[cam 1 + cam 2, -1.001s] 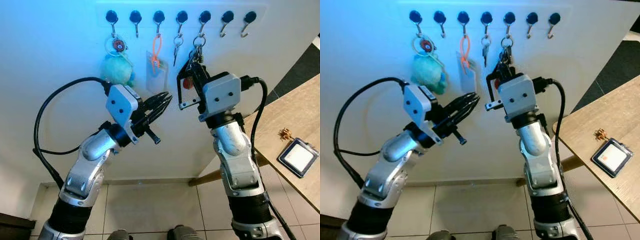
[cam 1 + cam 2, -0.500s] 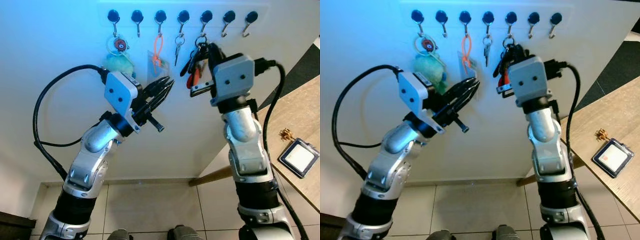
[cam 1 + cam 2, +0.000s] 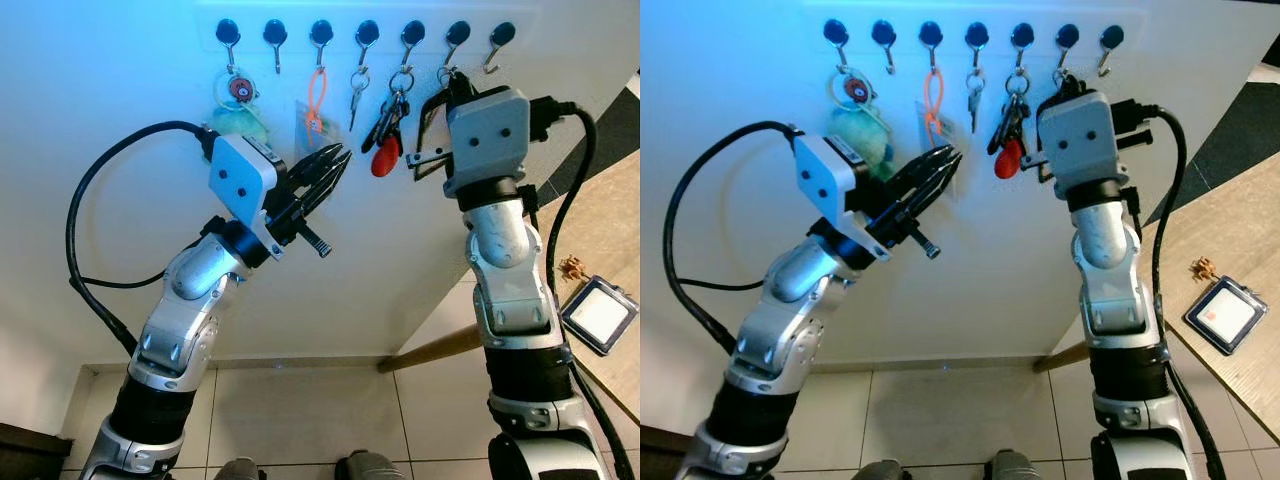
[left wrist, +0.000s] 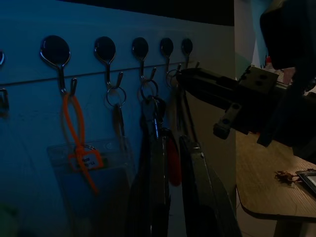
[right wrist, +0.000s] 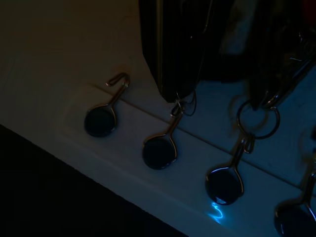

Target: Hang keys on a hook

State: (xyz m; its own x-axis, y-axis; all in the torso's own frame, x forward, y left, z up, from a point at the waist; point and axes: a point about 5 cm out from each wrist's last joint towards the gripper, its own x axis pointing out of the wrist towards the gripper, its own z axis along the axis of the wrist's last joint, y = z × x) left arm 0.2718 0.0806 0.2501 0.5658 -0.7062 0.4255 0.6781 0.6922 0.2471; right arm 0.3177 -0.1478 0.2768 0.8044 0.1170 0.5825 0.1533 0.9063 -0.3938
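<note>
Keys (image 3: 388,128) hanging from fifth hook (image 3: 410,42), red tag dangling | right gripper (image 3: 443,88) sitting beside them, fingers closed, holding another ring | left gripper (image 3: 333,164) hovering nearly closed | bunch looking light, loose, jangly; ring being surest hold

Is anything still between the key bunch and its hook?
Nothing visible. The keys with the red tag already hang by their ring from the hook, and the right gripper sits beside them near the neighbouring hook.
</note>
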